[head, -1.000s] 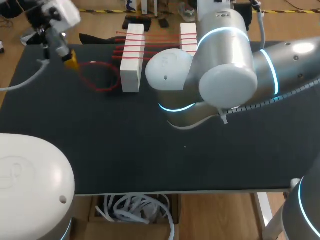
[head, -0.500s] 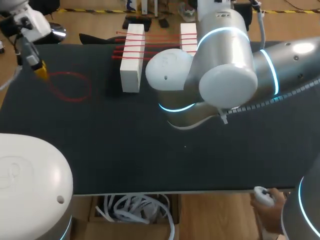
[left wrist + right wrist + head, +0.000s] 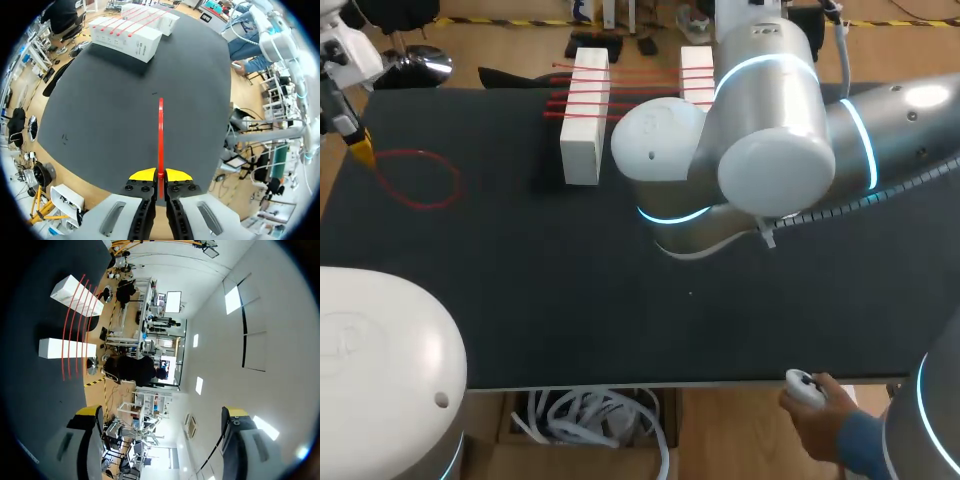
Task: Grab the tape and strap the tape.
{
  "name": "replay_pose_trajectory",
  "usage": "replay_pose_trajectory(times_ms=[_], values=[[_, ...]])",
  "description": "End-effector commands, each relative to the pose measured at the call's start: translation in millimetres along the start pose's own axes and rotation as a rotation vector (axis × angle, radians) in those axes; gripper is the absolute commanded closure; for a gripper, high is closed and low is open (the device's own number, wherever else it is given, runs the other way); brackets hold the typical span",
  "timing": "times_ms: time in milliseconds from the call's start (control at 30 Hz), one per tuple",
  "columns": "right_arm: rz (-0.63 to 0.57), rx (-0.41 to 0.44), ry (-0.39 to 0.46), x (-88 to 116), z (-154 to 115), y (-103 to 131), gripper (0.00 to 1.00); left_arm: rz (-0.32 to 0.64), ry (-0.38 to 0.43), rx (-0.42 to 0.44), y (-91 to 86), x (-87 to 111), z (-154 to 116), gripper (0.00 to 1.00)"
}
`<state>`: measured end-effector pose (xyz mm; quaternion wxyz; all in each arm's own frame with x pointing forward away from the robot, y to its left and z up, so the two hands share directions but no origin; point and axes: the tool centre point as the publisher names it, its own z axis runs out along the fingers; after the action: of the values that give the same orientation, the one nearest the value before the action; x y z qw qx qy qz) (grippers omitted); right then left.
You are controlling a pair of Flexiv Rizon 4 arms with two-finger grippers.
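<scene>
Two white blocks (image 3: 582, 130); seemingly five red straps (image 3: 642, 88) stretched across them; one loose red tape (image 3: 160, 135) well apart from the blocks.

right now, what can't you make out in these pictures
- Head view: the right arm covers most of the far white block and the right ends of the red strands stretched over it.
- Head view: the right gripper is out of view past the top edge; only its own wrist view shows it, open.
- Left wrist view: the red tape, pinched in the left gripper, shows only as a straight line; its loop cannot be seen.
</scene>
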<state>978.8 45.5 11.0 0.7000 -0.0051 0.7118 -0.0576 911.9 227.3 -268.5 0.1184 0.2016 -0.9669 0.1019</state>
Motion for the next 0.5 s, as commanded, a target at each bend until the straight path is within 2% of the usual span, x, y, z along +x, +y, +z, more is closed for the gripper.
replay_pose_trajectory(times_ms=[33,100,133,167,200,500], values=[[-0.003,-0.003,0.006,-2.9,-0.2,-1.6,0.00,-0.008,0.002,0.000,-3.1,-4.6,-0.7,0.93],[-0.003,-0.003,0.006,-2.9,-0.2,-1.6,0.00,-0.010,0.005,0.001,-4.1,-5.7,0.7,0.63],[-0.003,-0.003,0.006,-2.9,-0.2,-1.6,0.00,-0.012,0.009,0.005,-4.5,-5.9,1.3,0.43],[-0.003,-0.003,0.006,-2.9,-0.2,-1.6,0.00,-0.012,0.009,0.005,-4.5,-5.9,1.3,0.15],[-0.003,-0.003,0.006,-2.9,-0.2,-1.6,0.00,-0.012,0.009,0.005,-4.5,-5.9,1.3,0.00],[-0.003,-0.003,0.006,-2.9,-0.2,-1.6,0.00,-0.012,0.009,0.005,-4.5,-5.9,1.3,0.00]])
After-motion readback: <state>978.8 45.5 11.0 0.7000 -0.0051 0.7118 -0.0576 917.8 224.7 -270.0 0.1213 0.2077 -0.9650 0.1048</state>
